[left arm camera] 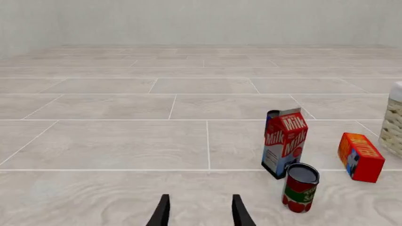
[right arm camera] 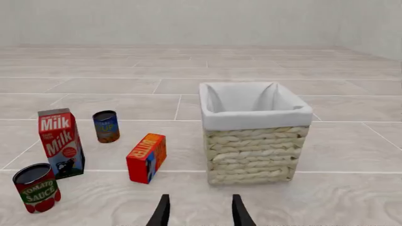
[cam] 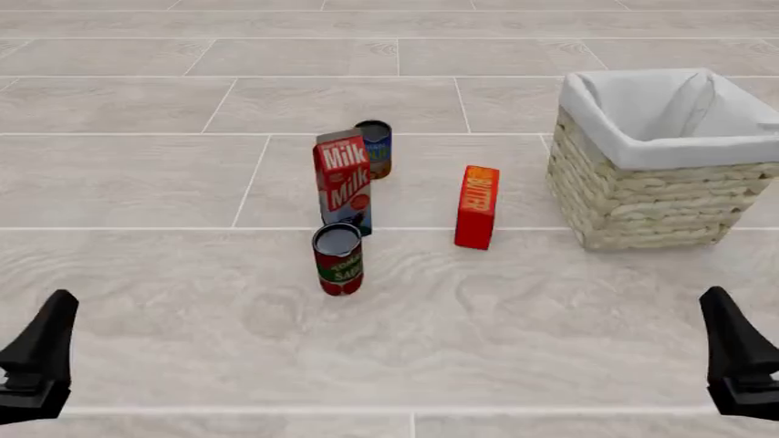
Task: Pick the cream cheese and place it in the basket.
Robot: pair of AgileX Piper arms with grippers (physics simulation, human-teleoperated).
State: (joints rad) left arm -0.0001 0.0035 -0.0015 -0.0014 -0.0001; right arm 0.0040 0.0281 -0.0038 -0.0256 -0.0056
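Left end effector [cam: 36, 360] sits low at the near left edge of the counter [cam: 512, 319], a dark, angular wedge, and its own wrist camera shows two slim black fingers [left arm camera: 163, 213] held apart with bare counter in the gap, so it is parted and holding nothing. Right end effector [cam: 736, 365] mirrors it at the near right edge: same dark wedge, fingers spread in its wrist view, nothing between them. Both hang clear of every item.

Underfoot, the counter is pale, with a faint grain and thin white lines cutting it into large tiles.

Moving out, first comes a squat metal can [cam: 338, 260], upright, red and green label reading "TOMATO SAUCE" in the right wrist view. Just behind it stands the tall gabled carton [cam: 345, 182], red up top with "Milk" in white on two faces, blue lower down. To its right, apart from it, a red-orange box [cam: 476, 207] lies on its side with "BUTTER" running down its face. Behind the carton, a second small can [cam: 375, 149], blue and orange; its lettering is too small to read.

Farthest right, the basket [cam: 645, 196]: square, chunky pale woven wicker, white cloth folded over the rim, interior showing only cloth.

As for the cream cheese, I cannot pick it out in any view.
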